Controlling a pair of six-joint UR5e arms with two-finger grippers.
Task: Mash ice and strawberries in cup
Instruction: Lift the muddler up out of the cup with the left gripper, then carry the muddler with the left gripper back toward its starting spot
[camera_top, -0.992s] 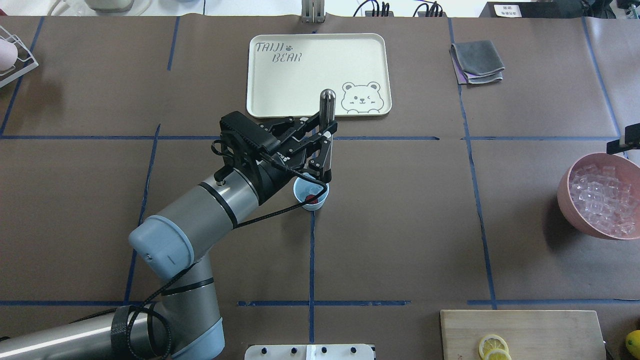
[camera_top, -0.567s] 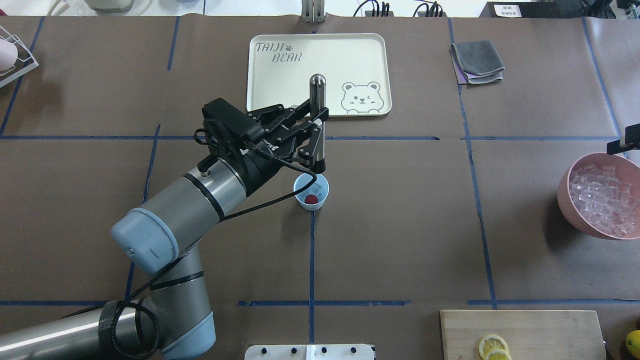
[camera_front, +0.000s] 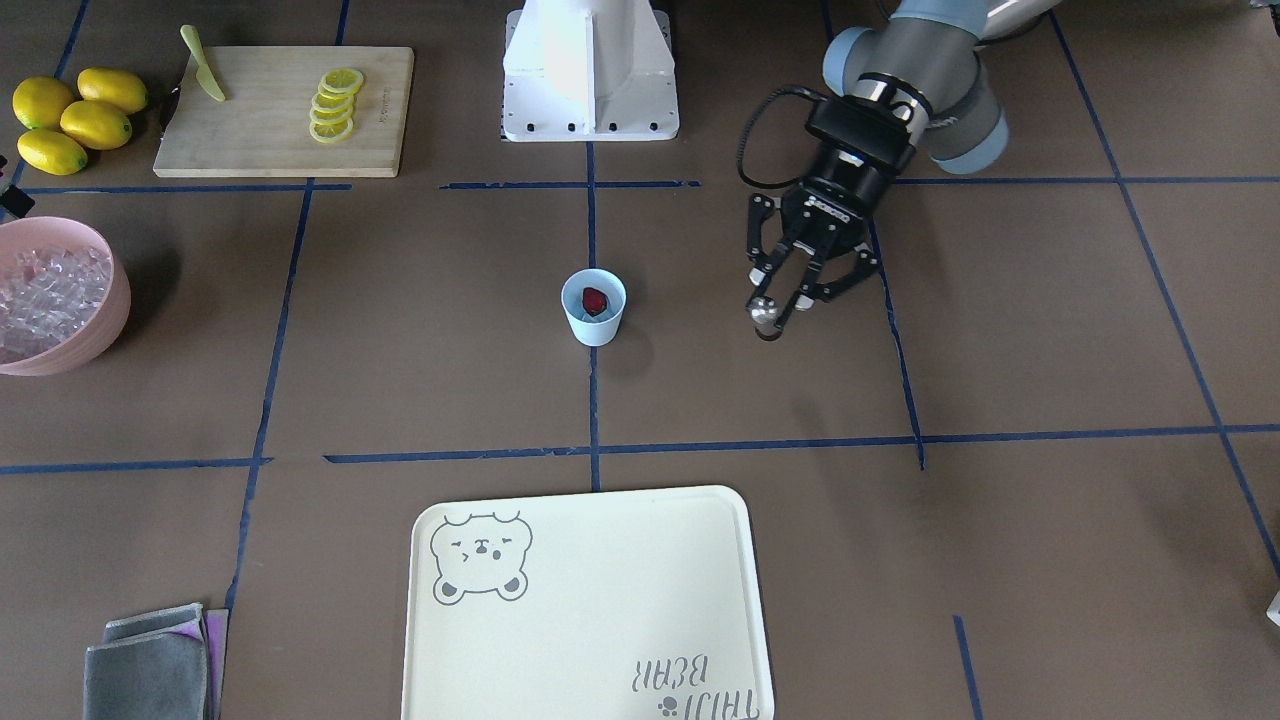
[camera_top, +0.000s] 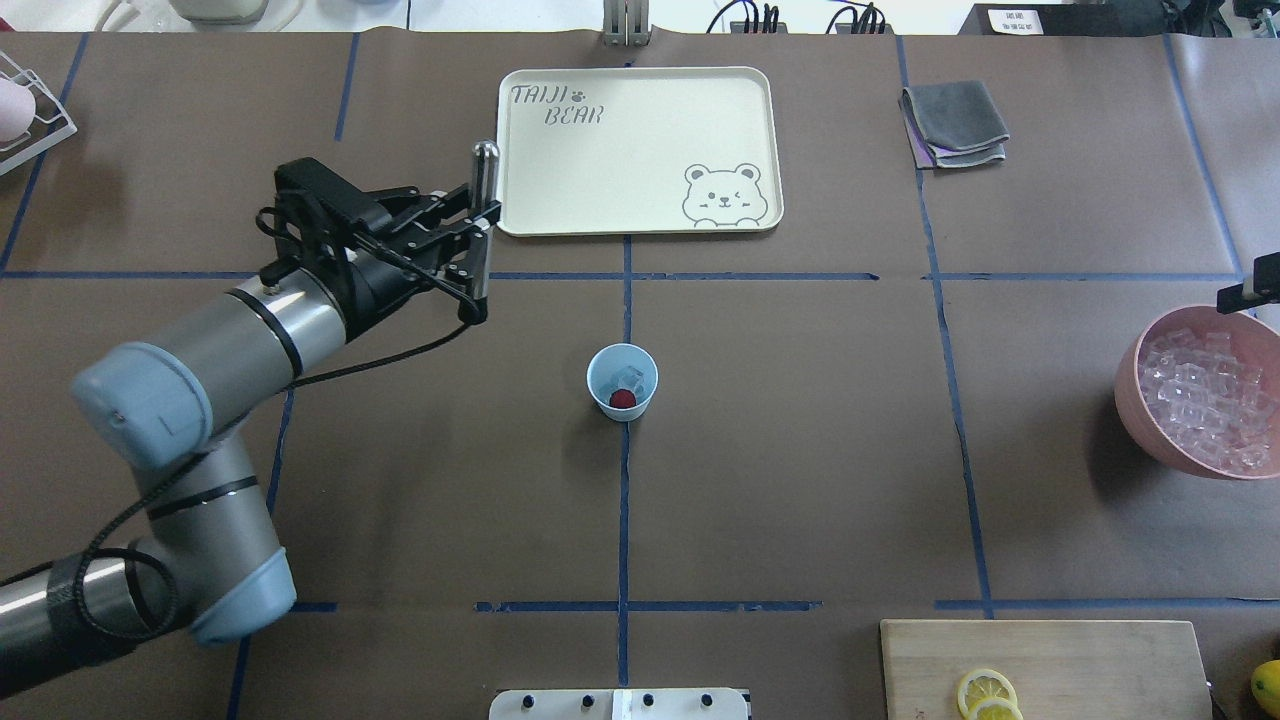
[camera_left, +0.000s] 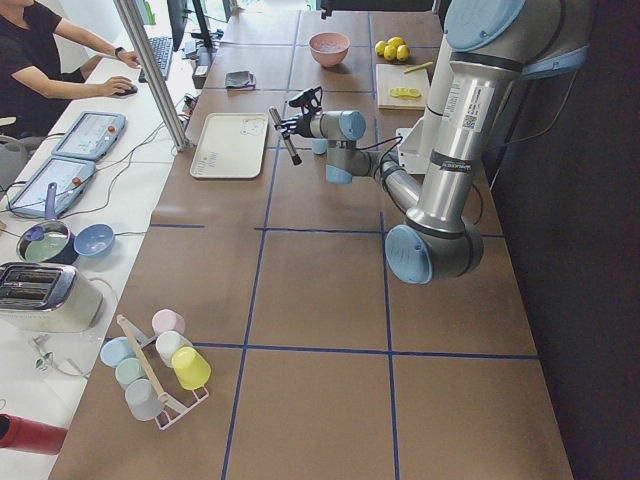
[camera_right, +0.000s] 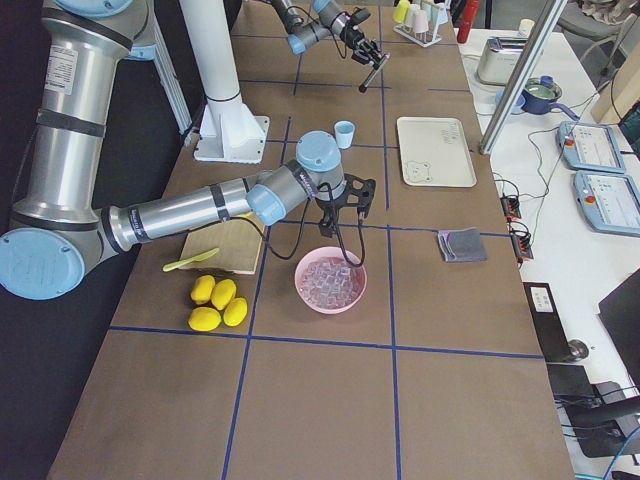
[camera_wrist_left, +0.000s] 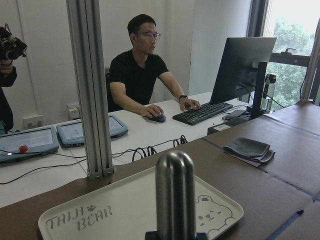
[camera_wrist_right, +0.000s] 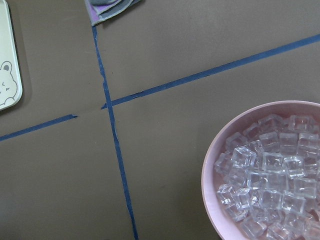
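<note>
Left gripper (camera_top: 482, 262) pinches the metal muddler (camera_top: 485, 170), arm stretched forward, well apart from cup (camera_top: 603, 375).

Moved: left claw (camera_top: 481, 262), clamped on steel pestle (camera_top: 486, 165), from directly over cup (camera_top: 600, 368) to a spot well apart from it, leftward on bench, pestle head now just beside left edge of tray (camera_top: 640, 150). Uncovered: cup mouth, strawberry (camera_top: 622, 398) fully exposed overhead.
</note>
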